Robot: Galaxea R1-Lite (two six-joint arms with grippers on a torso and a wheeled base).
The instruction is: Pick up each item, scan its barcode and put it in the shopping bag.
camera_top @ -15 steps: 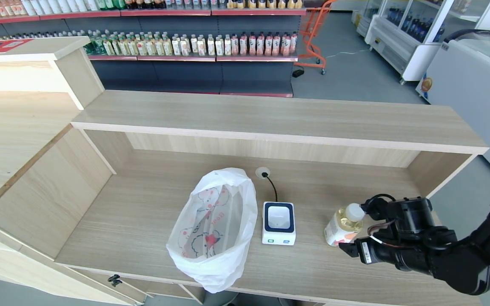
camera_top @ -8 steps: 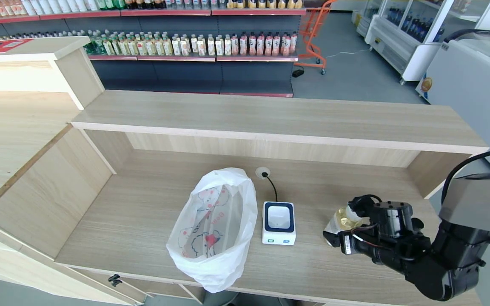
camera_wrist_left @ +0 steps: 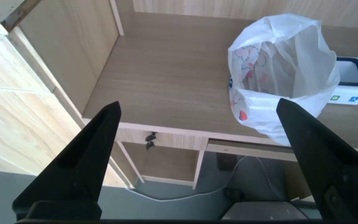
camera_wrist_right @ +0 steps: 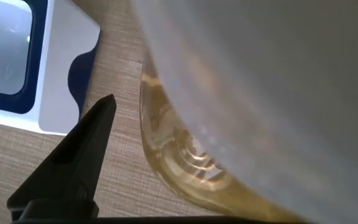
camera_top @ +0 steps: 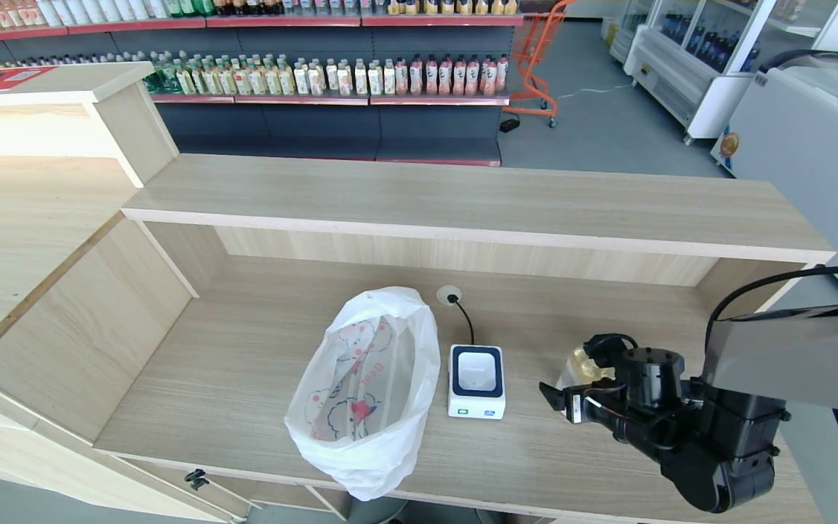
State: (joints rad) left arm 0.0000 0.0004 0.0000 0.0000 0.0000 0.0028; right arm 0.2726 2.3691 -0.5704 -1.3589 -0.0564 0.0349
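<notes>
Right pincer (camera_top: 564, 393) has swung in from the outer side over the last second and now brackets the plastic bottle (camera_top: 580, 362). The bottle has shifted a little on the surface (camera_top: 244, 378). The pincer's fingers stand apart: the right wrist view shows a strip of wood between one finger (camera_wrist_right: 73, 162) and the bottle wall, so no clamp yet.

Reading: approach done, closing is the step in hand, and scan and bagging remain.

The bottle stands upright between the fingers, long axis vertical, base on the wood (cap end hidden under the wrist). The barcode scanner (camera_top: 476, 380) sits just past the visible finger, with the shopping bag (camera_top: 368, 386) beyond it. Left pincer (camera_wrist_left: 197, 106) hangs wide apart, holding nothing.
</notes>
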